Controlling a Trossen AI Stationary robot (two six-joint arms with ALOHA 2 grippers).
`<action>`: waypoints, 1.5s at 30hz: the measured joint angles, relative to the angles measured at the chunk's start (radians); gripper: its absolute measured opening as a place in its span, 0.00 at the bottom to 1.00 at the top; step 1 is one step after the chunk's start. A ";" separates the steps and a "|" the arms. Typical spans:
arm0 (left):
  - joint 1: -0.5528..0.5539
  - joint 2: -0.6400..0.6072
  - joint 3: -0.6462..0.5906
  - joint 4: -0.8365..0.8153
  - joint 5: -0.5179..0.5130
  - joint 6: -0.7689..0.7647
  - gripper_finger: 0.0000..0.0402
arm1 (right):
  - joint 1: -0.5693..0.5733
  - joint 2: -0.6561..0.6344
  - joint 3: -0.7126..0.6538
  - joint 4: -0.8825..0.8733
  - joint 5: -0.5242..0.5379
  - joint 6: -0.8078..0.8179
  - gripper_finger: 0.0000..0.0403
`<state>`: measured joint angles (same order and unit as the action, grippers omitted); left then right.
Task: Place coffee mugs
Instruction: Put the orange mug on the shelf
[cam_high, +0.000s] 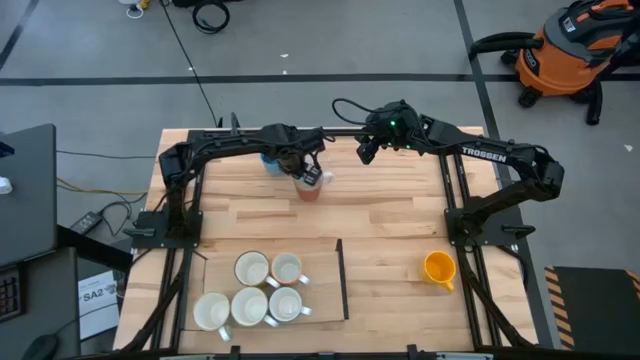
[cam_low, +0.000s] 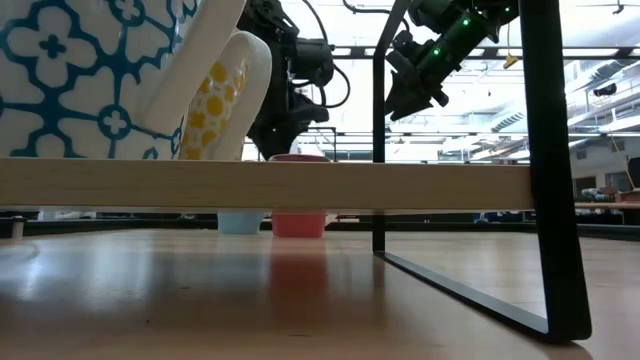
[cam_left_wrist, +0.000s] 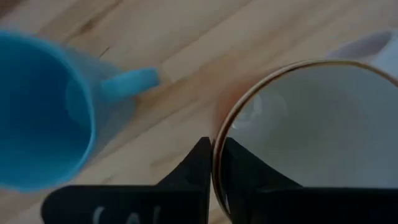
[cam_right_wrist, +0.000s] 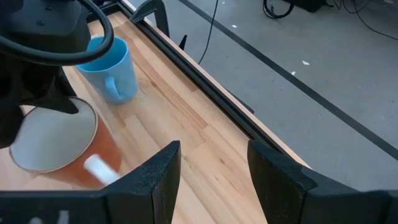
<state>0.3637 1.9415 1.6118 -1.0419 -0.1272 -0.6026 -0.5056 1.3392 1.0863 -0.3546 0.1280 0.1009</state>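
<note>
Glossy reddish-brown mug (cam_left_wrist: 305, 137), round, white inside with a thin brown rim, white handle; standing on the pale wood-plank counter (cam_high: 390, 240) near its far edge. Beside it, close but apart, a smooth blue mug (cam_left_wrist: 43, 106) with a stubby handle turned toward the brown one. Toward the near side, five white and pale mugs (cam_high: 255, 290) clustered mouth-up inside a flat wooden tray edged by a thin black frame (cam_high: 340, 275). Well apart at the right, an orange-yellow mug (cam_high: 438, 267) alone on bare planks.

Left tool (cam_left_wrist: 214, 165) reaching down from above, pinched narrow on the reddish-brown mug's rim, one finger inside and one outside the wall. Right tool (cam_right_wrist: 214, 168) hovering near the counter's far edge, fingers partly open, holding nothing, tilted toward the two mugs.

Orange shop vacuum (cam_high: 570, 50) on the grey floor beyond.
</note>
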 joint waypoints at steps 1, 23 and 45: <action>0.000 0.000 0.001 0.001 0.003 0.043 0.07 | 0.000 0.000 0.000 0.000 0.000 0.000 0.48; -0.055 0.006 -0.004 -0.153 0.053 0.553 0.14 | 0.000 0.000 0.000 -0.003 0.000 -0.019 0.48; -0.060 0.003 -0.003 -0.148 0.047 0.052 0.31 | 0.000 0.000 0.000 -0.003 0.000 -0.019 0.48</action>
<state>0.3042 1.9450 1.6085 -1.1900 -0.0805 -0.5502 -0.5053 1.3396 1.0863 -0.3580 0.1276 0.0822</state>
